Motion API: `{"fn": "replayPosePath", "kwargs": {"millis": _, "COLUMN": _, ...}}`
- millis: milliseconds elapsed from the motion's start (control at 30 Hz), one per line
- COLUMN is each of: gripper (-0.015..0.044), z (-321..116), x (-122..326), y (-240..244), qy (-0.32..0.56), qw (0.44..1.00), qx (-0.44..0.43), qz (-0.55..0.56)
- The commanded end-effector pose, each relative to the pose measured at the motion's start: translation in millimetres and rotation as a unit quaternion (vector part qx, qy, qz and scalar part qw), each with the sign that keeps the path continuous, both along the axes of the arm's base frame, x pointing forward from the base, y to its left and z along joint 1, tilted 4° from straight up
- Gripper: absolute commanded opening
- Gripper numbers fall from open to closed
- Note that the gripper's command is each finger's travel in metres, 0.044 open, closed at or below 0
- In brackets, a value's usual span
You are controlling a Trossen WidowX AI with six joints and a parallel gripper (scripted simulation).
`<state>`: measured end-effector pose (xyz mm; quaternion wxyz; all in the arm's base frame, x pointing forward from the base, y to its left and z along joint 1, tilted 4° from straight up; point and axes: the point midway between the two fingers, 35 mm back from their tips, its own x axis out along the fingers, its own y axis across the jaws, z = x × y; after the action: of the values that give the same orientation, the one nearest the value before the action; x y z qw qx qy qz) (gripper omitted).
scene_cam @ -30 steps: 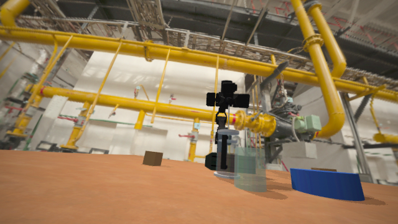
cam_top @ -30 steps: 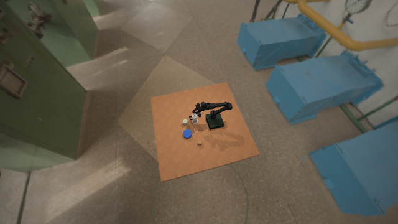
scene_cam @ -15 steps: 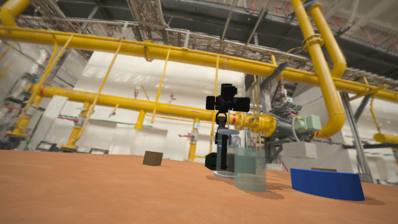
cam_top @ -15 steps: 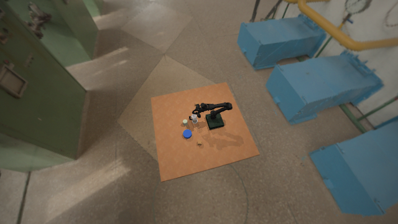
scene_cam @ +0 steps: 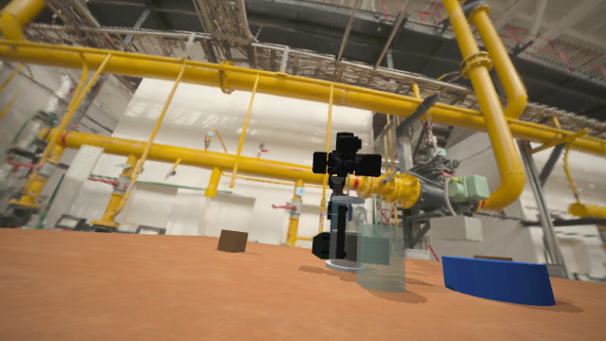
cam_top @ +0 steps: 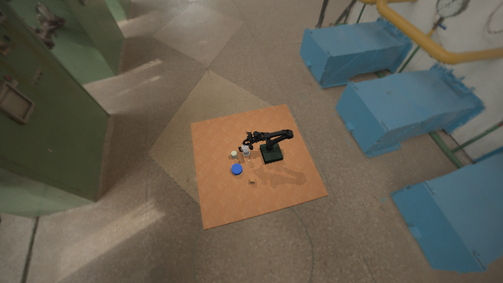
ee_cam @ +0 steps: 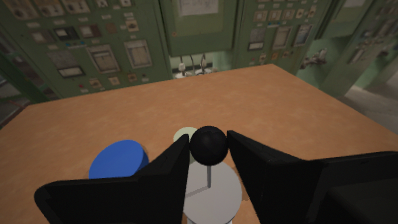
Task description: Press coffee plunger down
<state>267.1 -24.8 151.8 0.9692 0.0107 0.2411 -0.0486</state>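
Observation:
The coffee press [cam_top: 246, 152] [scene_cam: 347, 200] stands upright on the orange table top, with a pale round lid [ee_cam: 216, 202] and a clear body. Its black ball knob [ee_cam: 209, 145] sits on a thin metal rod [ee_cam: 209, 176] [scene_cam: 348, 182], a length of which shows between knob and lid. My gripper [cam_top: 245, 145] [scene_cam: 347, 164] [ee_cam: 207, 137] is shut on the knob, one finger on each side, above the lid. The knob is hidden by the gripper in the exterior view.
A pale green translucent cup [cam_top: 233, 153] [scene_cam: 382, 265] [ee_cam: 184, 135] stands close beside the press. A blue round dish [cam_top: 236, 169] [scene_cam: 497, 281] [ee_cam: 120, 159] lies farther to the side. A small brown block [cam_top: 252, 181] and another brown block [scene_cam: 232, 241] are on the table top.

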Motion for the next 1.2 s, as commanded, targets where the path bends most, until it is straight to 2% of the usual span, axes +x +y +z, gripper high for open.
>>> {"fn": "replayPosePath", "kwargs": {"millis": 0, "gripper": 0.0129, "z": -36, "x": -7, "y": 1, "qy": 0.047, "qw": 0.999, "qx": 0.002, "qz": 0.002}}
{"fn": "replayPosePath", "kwargs": {"millis": 300, "gripper": 0.0129, "z": -47, "x": -1, "y": 0, "qy": 0.047, "qw": 0.999, "qx": 0.002, "qz": 0.002}}
{"fn": "replayPosePath", "kwargs": {"millis": 1167, "gripper": 0.0129, "z": -44, "x": 11, "y": -2, "qy": 0.046, "qw": 0.999, "qx": 0.002, "qz": 0.002}}
